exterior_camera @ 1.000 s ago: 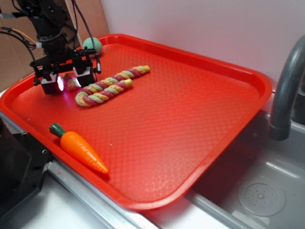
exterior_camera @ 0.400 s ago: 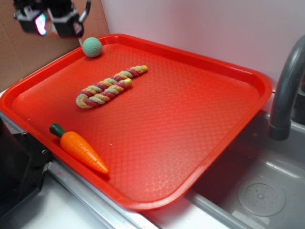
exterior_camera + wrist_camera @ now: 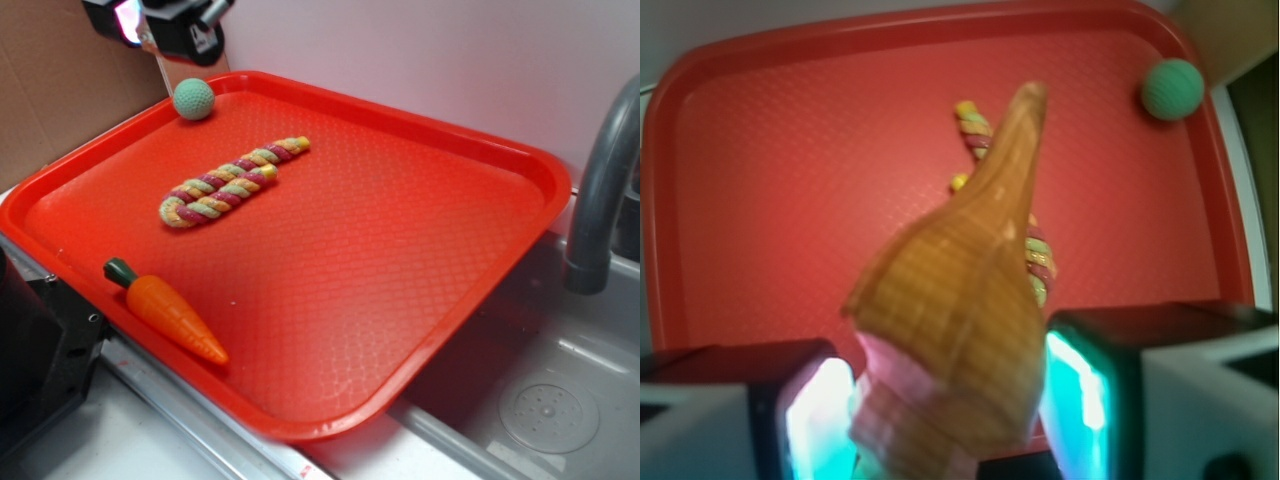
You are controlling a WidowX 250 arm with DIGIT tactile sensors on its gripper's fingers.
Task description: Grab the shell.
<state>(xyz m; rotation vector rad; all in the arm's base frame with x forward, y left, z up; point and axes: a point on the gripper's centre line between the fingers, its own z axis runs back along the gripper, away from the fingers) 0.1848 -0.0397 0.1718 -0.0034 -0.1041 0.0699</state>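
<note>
My gripper is high above the tray's far left corner, shut on the shell. In the wrist view the shell is a tan-brown ribbed lump with a long pointed tip, pinched between my two fingers. In the exterior view only a small part of it shows between the fingers, above and left of the teal-green ball.
The red tray holds a braided rope toy, the green ball at its far left corner and an orange toy carrot at its near left edge. A grey faucet and a sink are on the right.
My gripper closed on the shell on the tray, lifted it high off the tray, then shifted a little to the right. The spot beside the rope toy is now bare.
</note>
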